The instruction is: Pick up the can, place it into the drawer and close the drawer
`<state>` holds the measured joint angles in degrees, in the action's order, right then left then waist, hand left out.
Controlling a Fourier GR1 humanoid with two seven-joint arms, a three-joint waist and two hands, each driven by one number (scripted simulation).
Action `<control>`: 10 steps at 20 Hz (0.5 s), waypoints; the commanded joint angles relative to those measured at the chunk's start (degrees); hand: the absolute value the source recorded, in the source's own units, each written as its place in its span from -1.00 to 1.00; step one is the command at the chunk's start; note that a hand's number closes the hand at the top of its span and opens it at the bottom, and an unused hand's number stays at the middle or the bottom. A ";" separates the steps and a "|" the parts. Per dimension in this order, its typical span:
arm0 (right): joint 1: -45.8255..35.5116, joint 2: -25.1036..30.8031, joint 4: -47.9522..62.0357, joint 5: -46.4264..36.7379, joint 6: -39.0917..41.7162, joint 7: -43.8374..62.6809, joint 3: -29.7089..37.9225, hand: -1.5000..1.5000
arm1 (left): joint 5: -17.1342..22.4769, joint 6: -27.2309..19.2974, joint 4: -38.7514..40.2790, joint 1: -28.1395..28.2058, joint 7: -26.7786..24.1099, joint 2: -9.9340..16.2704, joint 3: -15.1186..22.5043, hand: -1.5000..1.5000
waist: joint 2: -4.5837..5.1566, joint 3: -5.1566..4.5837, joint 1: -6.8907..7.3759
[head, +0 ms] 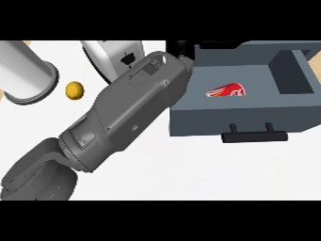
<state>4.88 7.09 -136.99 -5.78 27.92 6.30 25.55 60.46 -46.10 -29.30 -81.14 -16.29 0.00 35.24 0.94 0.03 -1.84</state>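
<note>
The red can [227, 90] with white markings lies on its side inside the open grey drawer [253, 117], near the drawer's left wall. The drawer's black handle [254, 136] sticks out from its front panel toward me. A thick grey forearm [121, 117] crosses from the lower left up to the drawer's back left corner. Only a small black part of the left hand [180, 47] shows past the wrist, at the drawer's far edge; the rest is hidden. It is apart from the can. The right hand does not show.
A small yellow round object [74, 90] lies on the white counter [190, 174] left of the forearm. A large white cylinder [17, 70] with a grey end lies at the upper left. A white curved shape [110, 56] sits behind the forearm.
</note>
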 commanded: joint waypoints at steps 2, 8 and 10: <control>-5.70 0.82 4.57 -14.38 -1.71 -1.95 -8.52 -1.00 | 0.33 3.62 2.60 0.37 -0.98 0.00 -1.94 -1.00 | 0.12 0.00 1.09; -11.68 -1.29 10.08 -31.56 -8.48 -1.53 -20.40 -1.00 | -0.80 0.90 1.17 -1.48 3.10 1.01 -2.37 -1.00 | -0.58 -0.05 2.01; -14.16 -0.80 18.51 -36.01 -12.76 -7.22 -21.09 -1.00 | -1.81 0.49 -0.78 0.43 3.09 1.08 -1.41 -1.00 | -0.67 -0.02 2.95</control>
<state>-5.75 6.60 -125.39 -33.27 19.82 2.42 9.14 59.77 -46.12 -29.30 -81.81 -13.90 0.37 33.96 0.49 0.00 0.29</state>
